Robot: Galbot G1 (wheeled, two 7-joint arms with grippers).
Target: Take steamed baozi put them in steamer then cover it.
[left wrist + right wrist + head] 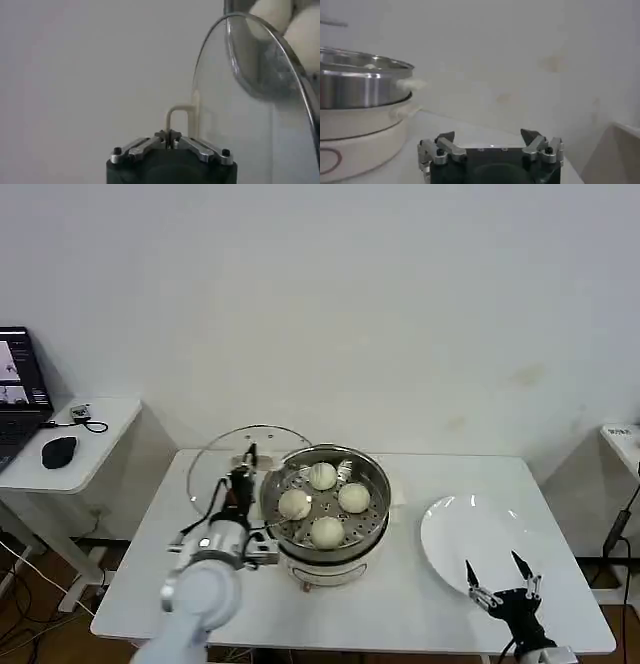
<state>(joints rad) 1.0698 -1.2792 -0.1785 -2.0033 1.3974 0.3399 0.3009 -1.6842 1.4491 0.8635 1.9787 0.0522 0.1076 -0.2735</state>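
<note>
Several steamed baozi lie on the perforated tray inside the steamer at the middle of the table. My left gripper is just left of the steamer, shut on the cream loop handle of the glass lid. The lid is held tilted beside and behind the steamer's left rim, with baozi showing past its edge. My right gripper is open and holds nothing, at the front edge of the white plate. In the right wrist view the steamer stands off to one side of the gripper.
The white table has bare room in front of the steamer and between steamer and plate. A side table at the far left carries a laptop and a mouse. Another table edge shows at the right.
</note>
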